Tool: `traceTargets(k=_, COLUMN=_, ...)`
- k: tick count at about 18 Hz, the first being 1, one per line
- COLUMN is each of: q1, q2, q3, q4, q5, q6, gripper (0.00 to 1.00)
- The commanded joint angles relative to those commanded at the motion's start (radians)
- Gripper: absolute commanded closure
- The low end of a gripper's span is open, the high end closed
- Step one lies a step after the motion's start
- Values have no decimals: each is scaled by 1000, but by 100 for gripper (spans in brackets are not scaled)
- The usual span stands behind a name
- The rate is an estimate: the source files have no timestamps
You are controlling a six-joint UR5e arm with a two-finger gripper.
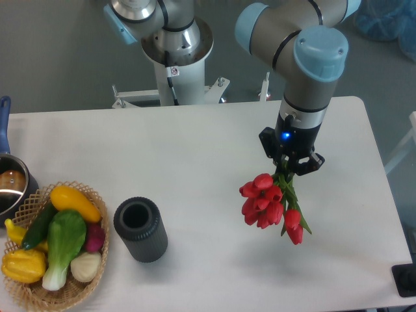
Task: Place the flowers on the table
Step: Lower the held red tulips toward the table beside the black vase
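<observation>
The flowers (266,203) are a bunch of red tulip buds with green stems. They hang below my gripper (290,170), buds pointing down and to the left over the right half of the white table (195,156). The gripper is shut on the green stems near their upper end. The lowest buds hang clear of the tabletop. The fingertips are mostly hidden by the gripper body and the stems.
A dark cylinder (140,229) stands open-topped at the front left of centre. A wicker basket (58,250) of colourful vegetables sits at the front left corner. A metal pot (10,185) with a blue handle is at the left edge. The robot base (175,45) stands behind the table.
</observation>
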Motion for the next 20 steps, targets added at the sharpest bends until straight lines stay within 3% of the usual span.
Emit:
traceTargets(k=13, q1=-28, q2=-52, q3=-52, q4=21, q5=44, q6=-2, gripper=100)
traceTargets(k=18, q1=-37, q2=-57, q3=-120, q4=98, q5=44, q6=-11, gripper=98)
traceTargets(k=20, q1=-37, q2=-61, q3=-121, q4=101, q5=41, q6=-11, gripper=97)
